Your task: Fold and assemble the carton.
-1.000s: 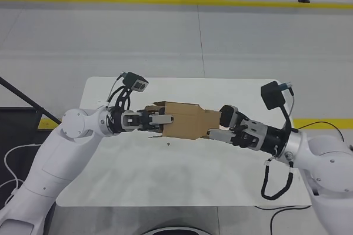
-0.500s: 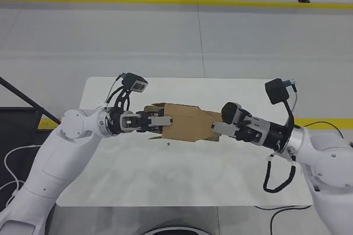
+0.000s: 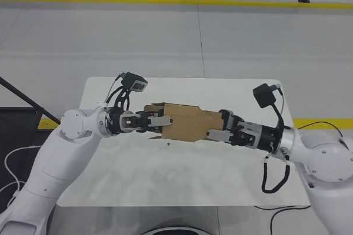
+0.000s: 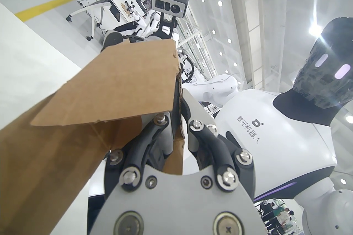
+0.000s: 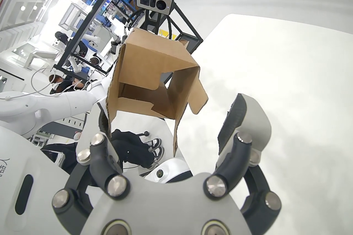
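Observation:
A brown carton (image 3: 187,121) hangs above the white table (image 3: 165,176), open-ended and partly squared up. My left gripper (image 3: 165,120) is shut on the wall at its left end; in the left wrist view the fingers pinch the cardboard edge (image 4: 179,98) at the gripper (image 4: 182,109). My right gripper (image 3: 217,131) is at the carton's right end. In the right wrist view it (image 5: 171,123) stands open, wide, facing the open end of the carton (image 5: 154,70). One finger (image 5: 103,120) sits against a side wall, and a loose flap (image 5: 176,131) hangs between the fingers.
The table (image 5: 275,68) lies bare below the carton. A black frame stands off its left side (image 3: 17,97). Grey floor with a yellow line (image 3: 323,123) surrounds the table.
My right gripper has barely moved and is still open at the carton's right end. The left arm and the carton have stayed put.

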{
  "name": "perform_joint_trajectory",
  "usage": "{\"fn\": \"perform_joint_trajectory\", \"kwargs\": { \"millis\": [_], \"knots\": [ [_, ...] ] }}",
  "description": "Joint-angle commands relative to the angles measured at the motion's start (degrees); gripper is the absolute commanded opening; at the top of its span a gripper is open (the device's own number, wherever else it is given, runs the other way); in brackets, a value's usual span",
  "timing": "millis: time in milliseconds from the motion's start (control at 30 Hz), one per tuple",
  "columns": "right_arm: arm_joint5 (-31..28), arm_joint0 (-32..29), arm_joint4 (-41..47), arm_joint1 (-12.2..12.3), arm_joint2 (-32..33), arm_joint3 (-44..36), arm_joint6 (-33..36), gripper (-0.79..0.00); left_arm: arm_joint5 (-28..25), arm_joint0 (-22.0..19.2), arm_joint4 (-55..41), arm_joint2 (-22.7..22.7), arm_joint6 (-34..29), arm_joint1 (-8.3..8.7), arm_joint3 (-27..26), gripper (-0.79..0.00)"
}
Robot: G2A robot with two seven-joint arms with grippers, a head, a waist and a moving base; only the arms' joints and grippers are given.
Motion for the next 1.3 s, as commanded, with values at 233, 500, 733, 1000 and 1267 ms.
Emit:
{"fn": "perform_joint_trajectory", "kwargs": {
  "millis": [233, 500, 733, 1000, 1267],
  "knots": [
    [-1.01, 0.79, 1.17, -0.03, -0.76, 0.95, 0.09, -0.332, 0.12, 0.23, 0.26, -0.43, -0.17, -0.4, 0.09, -0.785],
    [-0.96, 0.25, 1.33, 0.13, -0.04, 0.45, -0.48, -0.449, 0.18, 0.46, 0.48, -0.87, -0.54, -0.72, 0.12, -0.785],
    [-0.99, -0.51, 1.44, 0.28, 0.44, -0.01, -0.59, -0.459, 0.29, 0.7, 0.52, -1.27, -0.93, -0.97, 0.12, -0.785],
    [-1.06, 0.73, 2.08, 0.22, -0.64, 1.49, -0.32, -0.459, -0.35, 1.1, 0.17, -1.98, -1.2, -1.25, 0.03, -0.785],
    [-1.46, 0.46, 2.28, 0.29, -0.74, 2.1, -0.4, -0.443, -0.58, 1.42, -0.12, -2.49, -1.78, -1.5, -0.18, -0.785]
  ]
}}
